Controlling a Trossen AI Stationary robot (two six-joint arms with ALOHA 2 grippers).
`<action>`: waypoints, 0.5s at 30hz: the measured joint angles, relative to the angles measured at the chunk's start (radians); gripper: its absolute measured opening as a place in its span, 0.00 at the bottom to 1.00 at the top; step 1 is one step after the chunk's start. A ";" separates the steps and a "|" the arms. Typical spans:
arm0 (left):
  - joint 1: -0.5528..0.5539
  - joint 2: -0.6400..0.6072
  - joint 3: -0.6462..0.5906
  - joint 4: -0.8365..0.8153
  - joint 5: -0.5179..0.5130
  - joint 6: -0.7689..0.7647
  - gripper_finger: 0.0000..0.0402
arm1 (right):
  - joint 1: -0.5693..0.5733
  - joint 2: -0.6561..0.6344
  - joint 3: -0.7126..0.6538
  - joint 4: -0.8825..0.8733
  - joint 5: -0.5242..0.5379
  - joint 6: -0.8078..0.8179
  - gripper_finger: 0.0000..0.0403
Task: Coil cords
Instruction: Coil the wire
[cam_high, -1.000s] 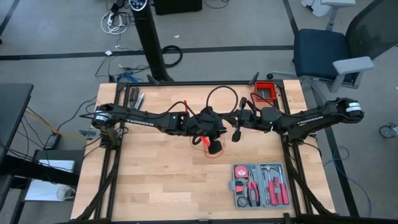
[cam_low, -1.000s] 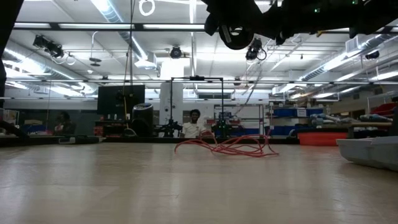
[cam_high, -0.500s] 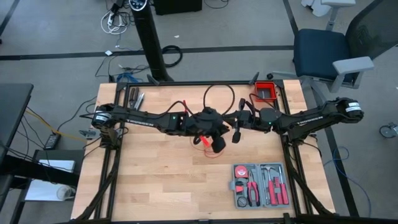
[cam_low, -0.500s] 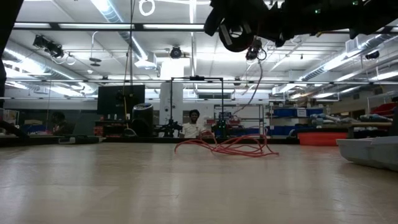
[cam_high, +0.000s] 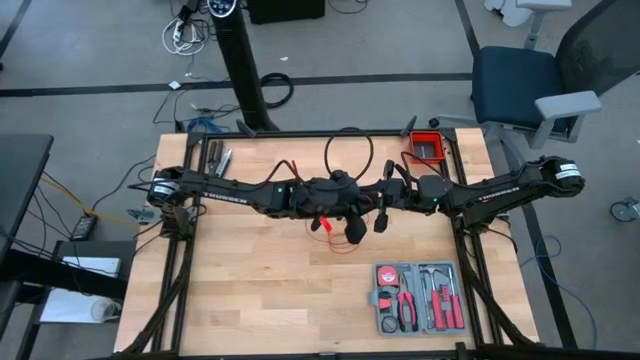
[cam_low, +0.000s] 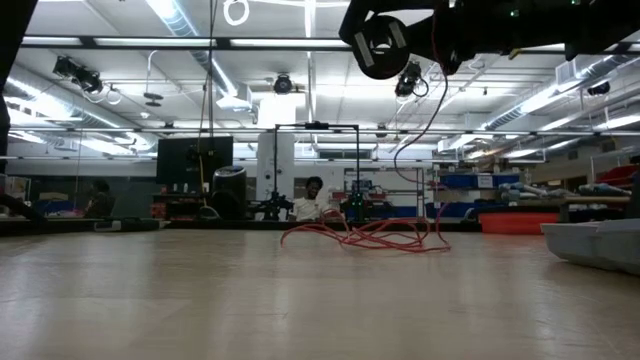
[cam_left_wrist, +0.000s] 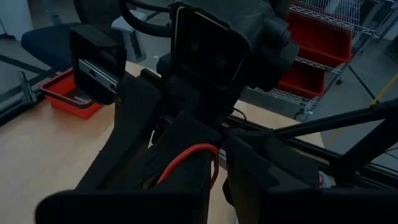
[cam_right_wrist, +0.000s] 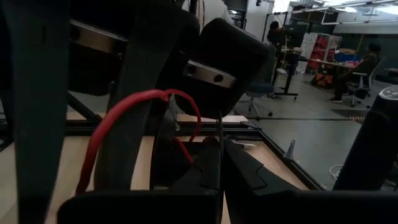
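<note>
Left claw (cam_high: 352, 228): raised mid-bench, pinching the red cord (cam_low: 365, 236).
Right claw (cam_high: 381, 218): just beside it, fingers closed on the cord.
Cord: remainder heaped loose on bench (cam_high: 250, 270).

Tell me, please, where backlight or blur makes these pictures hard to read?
Low view: the bright ceiling lights turn the arms overhead into silhouettes, while the red cord on the table stays clear. Left wrist view: the close dark fingers are blurred. Right wrist view: near parts are dark and soft, the room behind sharper.

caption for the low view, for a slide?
Thin bright red cord lies loosely tangled on the wooden table, a strand rising toward dark arms overhead.
</note>
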 joint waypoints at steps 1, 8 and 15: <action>0.000 0.000 0.000 -0.002 0.000 0.000 0.13 | 0.000 0.000 0.000 -0.001 0.000 0.002 0.01; 0.000 0.000 0.000 -0.013 0.000 0.000 0.13 | 0.000 0.001 0.000 -0.014 -0.001 0.014 0.01; 0.000 0.000 0.000 -0.016 0.000 0.000 0.13 | 0.001 0.001 0.000 -0.033 -0.001 -0.005 0.01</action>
